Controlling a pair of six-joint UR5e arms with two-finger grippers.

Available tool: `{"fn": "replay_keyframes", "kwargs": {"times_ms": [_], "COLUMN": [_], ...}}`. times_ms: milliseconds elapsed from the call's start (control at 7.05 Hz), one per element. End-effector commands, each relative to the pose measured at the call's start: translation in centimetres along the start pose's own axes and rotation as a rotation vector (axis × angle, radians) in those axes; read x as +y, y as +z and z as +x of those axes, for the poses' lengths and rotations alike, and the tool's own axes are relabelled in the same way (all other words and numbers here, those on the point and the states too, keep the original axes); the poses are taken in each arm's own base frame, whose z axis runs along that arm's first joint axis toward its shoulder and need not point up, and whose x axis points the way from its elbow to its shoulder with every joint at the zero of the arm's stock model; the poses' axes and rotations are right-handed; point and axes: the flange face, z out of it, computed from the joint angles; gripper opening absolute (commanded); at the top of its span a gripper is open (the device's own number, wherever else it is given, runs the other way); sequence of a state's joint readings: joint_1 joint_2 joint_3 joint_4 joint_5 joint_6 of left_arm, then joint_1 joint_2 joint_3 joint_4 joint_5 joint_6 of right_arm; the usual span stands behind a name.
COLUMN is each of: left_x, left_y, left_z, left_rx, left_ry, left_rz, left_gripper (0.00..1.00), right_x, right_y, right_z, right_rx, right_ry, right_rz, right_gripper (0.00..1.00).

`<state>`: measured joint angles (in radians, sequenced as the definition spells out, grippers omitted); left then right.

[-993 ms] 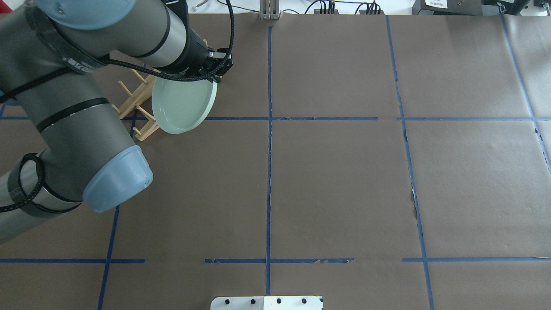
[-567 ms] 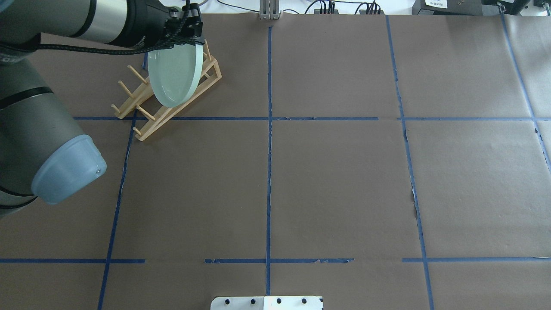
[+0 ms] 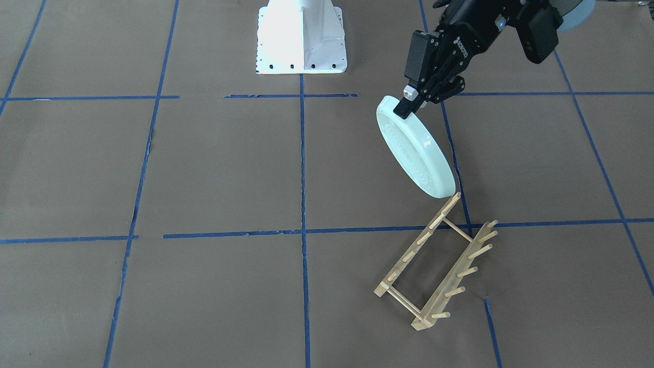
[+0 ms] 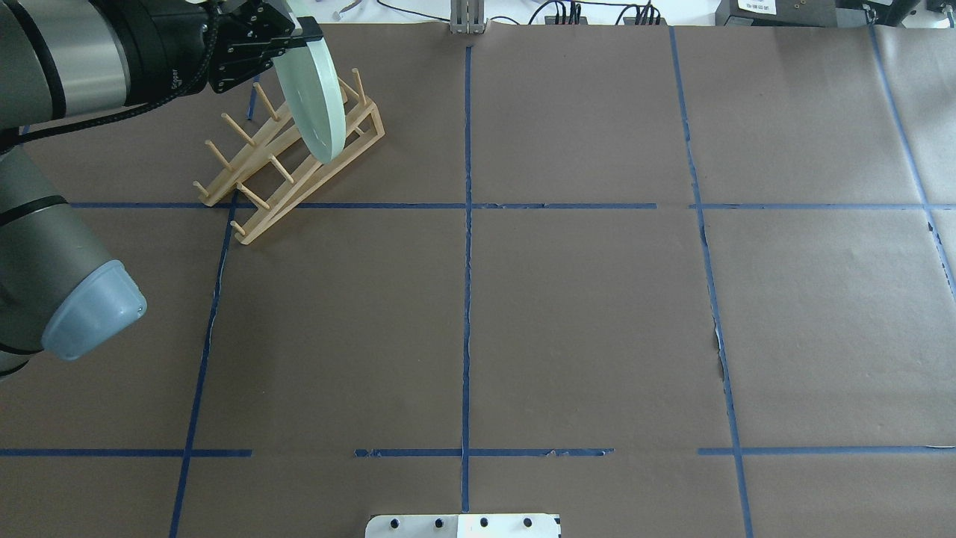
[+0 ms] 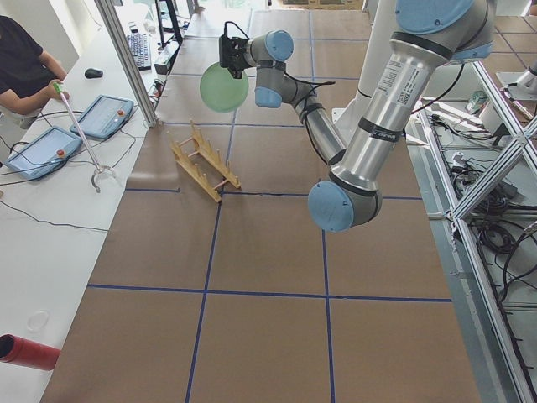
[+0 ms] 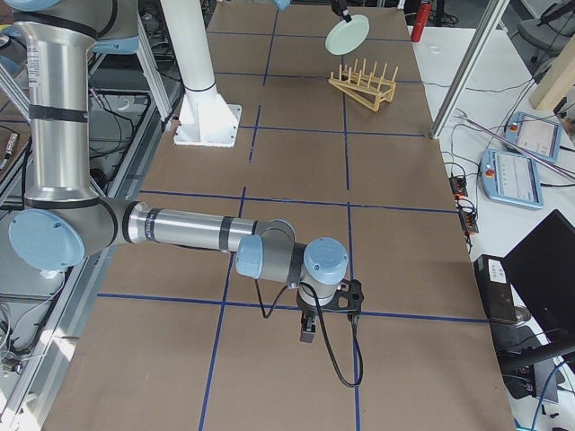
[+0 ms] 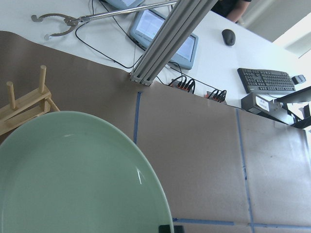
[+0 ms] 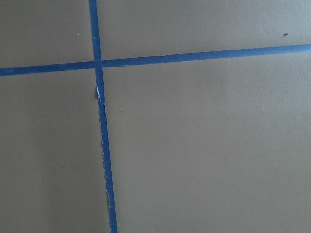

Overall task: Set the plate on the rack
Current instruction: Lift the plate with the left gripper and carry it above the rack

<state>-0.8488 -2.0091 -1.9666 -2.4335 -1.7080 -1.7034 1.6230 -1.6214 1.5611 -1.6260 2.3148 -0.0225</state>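
Hanging on edge in the air, the plate (image 3: 416,153) is pinched at its upper rim by the left pincer (image 3: 403,110), whose jaws are closed onto that rim. One finger (image 3: 411,102) lies over the ringed face, and the other is hidden behind the plate. The plate leans, with its low edge toward the rack (image 3: 434,266). That stands on the worktop (image 3: 204,168), set askew to the blue tape (image 3: 302,168). From across the worktop the low edge seems to meet the tip of the end peg on the robot's side. From overhead that end of the rack is clear of the plate, so they do not touch there. Both side views show the plate up above the rack with a gap between them.

The left wrist camera is filled only at its lower left by the plate's smooth green face, which is cut off at the left and bottom edges. Only two pegs (image 7: 24,94) of the rack show past it.

The right pincer (image 6: 307,330) hangs low over the worktop, well apart from the plate and rack. It shows plainly in the one side view that catches it, with its jaws wide open. Its wrist camera shows only brown paper and crossing tape.
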Motion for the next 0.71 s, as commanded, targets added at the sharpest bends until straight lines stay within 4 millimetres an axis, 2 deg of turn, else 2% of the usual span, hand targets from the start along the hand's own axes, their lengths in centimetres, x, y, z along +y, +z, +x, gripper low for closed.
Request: {"fn": "replay_keyframes", "kwargs": {"times_ms": [0,284,426,567], "left_x": [-2.0,-4.6,-6.7,-8.1], "left_y": [1.3,3.6,5.1,6.8], "left_z": [-3.0,-5.4,-5.6,-7.4], "left_rx": [0.156,0.16,0.153,0.157], "left_ry": [-0.116,-0.16,-0.17,-0.231], "left_rz": [0.106,0.236,0.27,0.293], "left_gripper": [0.0,0.0,0.0,0.0], "right_x": [0.0,0.0,0.0,0.0], "right_y": [0.0,0.0,0.0,0.0], "right_z": [0.0,0.0,0.0,0.0], "right_rx": [0.0,0.0,0.0,0.0], "right_ry": [0.001,0.001,0.001,0.001], "right_rz": [0.0,0.0,0.0,0.0], "right_gripper": [1.0,1.0,1.0,1.0]}}
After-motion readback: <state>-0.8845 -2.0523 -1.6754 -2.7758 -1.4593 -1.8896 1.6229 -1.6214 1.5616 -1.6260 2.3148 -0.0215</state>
